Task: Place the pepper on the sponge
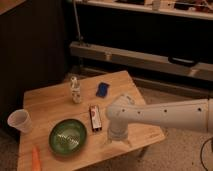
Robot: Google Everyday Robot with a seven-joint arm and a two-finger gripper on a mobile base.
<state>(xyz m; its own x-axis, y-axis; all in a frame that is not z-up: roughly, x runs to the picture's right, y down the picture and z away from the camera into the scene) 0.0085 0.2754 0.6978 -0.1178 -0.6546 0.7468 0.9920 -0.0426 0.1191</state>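
The gripper [118, 143] stands wide open, holding nothing, above the table's [50, 102] front edge near its right corner.

Single camera, mounted high and tilted down at the table [50, 102] from its near side, mid range. Most of top in frame, shelving [140, 57] behind. Arm [165, 115] enters right. Gripper [118, 142] hangs over near right edge, fingers spread.

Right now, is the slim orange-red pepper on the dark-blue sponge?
Off: pepper lies front-left, sponge at the back; open gripper hangs front-right.
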